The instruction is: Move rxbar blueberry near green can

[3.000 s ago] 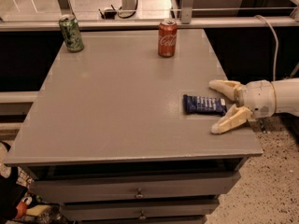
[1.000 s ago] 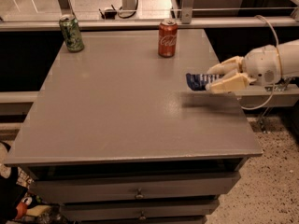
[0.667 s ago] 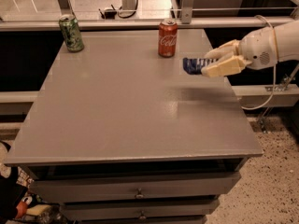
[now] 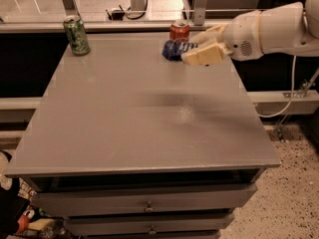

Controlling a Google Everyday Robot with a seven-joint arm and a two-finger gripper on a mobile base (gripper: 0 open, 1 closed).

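The gripper point(image 4: 193, 48) is held above the far right part of the counter point(image 4: 139, 133), clenched on the rxbar blueberry point(image 4: 174, 49). The bar projects to the left of the fingers, clear of the surface. A red can point(image 4: 179, 30) stands just behind the gripper. The green can point(image 4: 76, 35) stands upright well to the left of the gripper, at the far left corner.

A red Coca-Cola can point(image 4: 179, 31) stands upright at the far edge of the grey worktop point(image 4: 139, 118), just behind the hand point(image 4: 188, 49), which hangs over the far right part. Under the worktop's front sit drawers point(image 4: 144, 198) with small knobs. A pale cable point(image 4: 290, 92) droops at the right above a speckled floor point(image 4: 294, 203).
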